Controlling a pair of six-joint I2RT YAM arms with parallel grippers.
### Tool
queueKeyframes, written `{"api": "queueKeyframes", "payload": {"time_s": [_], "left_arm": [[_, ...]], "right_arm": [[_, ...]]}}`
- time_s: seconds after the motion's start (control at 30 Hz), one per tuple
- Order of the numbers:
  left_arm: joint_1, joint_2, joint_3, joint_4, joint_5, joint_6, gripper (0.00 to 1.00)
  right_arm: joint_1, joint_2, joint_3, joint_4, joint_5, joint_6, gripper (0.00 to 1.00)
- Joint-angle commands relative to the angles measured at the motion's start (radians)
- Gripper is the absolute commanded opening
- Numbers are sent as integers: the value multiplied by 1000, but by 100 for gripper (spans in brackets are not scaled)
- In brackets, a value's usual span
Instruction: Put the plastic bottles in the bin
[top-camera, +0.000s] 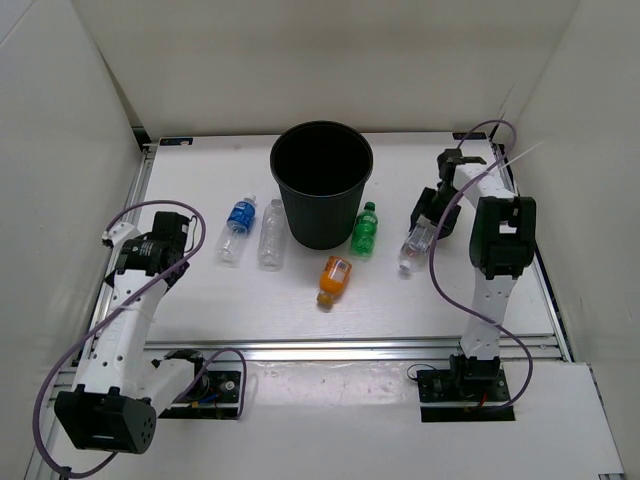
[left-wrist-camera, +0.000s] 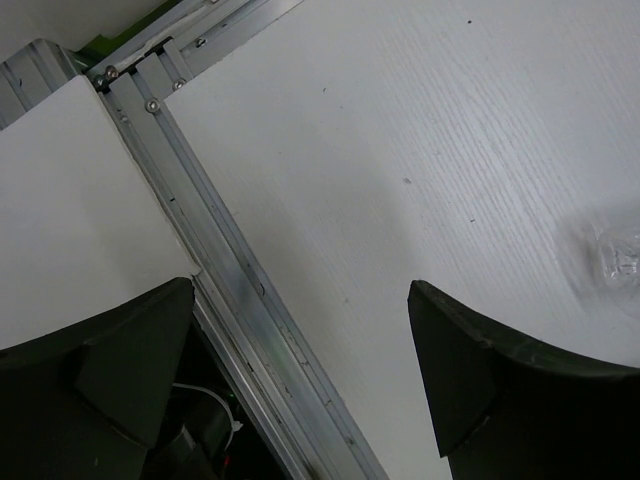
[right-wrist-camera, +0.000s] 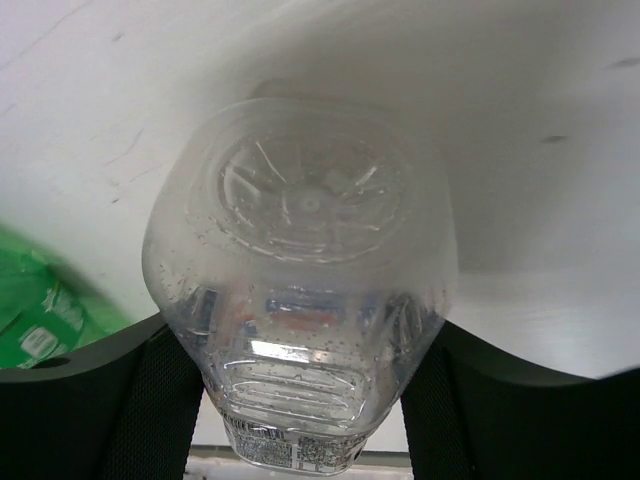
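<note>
Honestly, right gripper (right-wrist-camera: 300, 338) is pinching the clear bottle (right-wrist-camera: 300, 200) by its body; probably light, thin-walled, slick, so it'll dent easily; left gripper (left-wrist-camera: 300, 345) spread wide.

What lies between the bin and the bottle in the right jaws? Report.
The green bottle, between the bin and the clear bottle; the top view shows it.

Open: bare table (top-camera: 300, 322) along near edge | Blocked: green bottle (top-camera: 365, 229) just beside bin (top-camera: 320, 215) right wall; orange bottle (top-camera: 334, 279) lies before bin
</note>
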Motion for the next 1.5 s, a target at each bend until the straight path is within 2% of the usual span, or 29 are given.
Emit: {"api": "queueKeyframes", "payload": {"time_s": [0.0,0.07,0.17,0.27,0.4,0.53,0.7,0.77,0.87,0.93,0.97,1.0,1.07,1.3,1.47], "left_arm": [[-4,19,-2,36,15,6,99],[-4,31,-2,45,24,6,99],[-4,62,-2,82,34,6,99],[-13,97,20,132,55,44,99],[-33,143,40,188,90,80,99],[-53,163,60,262,122,132,99],[-93,206,78,365,123,204,99],[-116,231,103,366,123,213,99],[-142,286,145,366,113,213,99],[-160,315,155,366,113,213,99],[-176,326,155,366,104,213,99],[-176,337,165,366,104,213,99],[-188,373,178,376,104,213,99],[-240,507,267,431,4,304,99],[-240,611,320,491,66,359,99]], "right_arm": [[-49,-101,12,-50,74,32,52],[-62,-158,59,-87,58,56,50],[-62,-221,228,-133,4,84,49],[-62,-252,438,-133,-137,116,48],[-7,-273,651,-41,-295,136,46],[99,-298,693,117,-362,150,45],[317,-238,822,161,-246,37,46],[352,-227,832,193,-217,24,47],[372,-188,846,221,-202,12,52],[372,-174,846,230,-192,3,61],[372,-158,837,230,-192,-6,67],[382,-148,837,212,-192,-6,83],[391,-148,816,184,-157,-7,100],[363,-219,814,175,-148,-5,100],[310,-293,737,140,-166,7,100]]}}
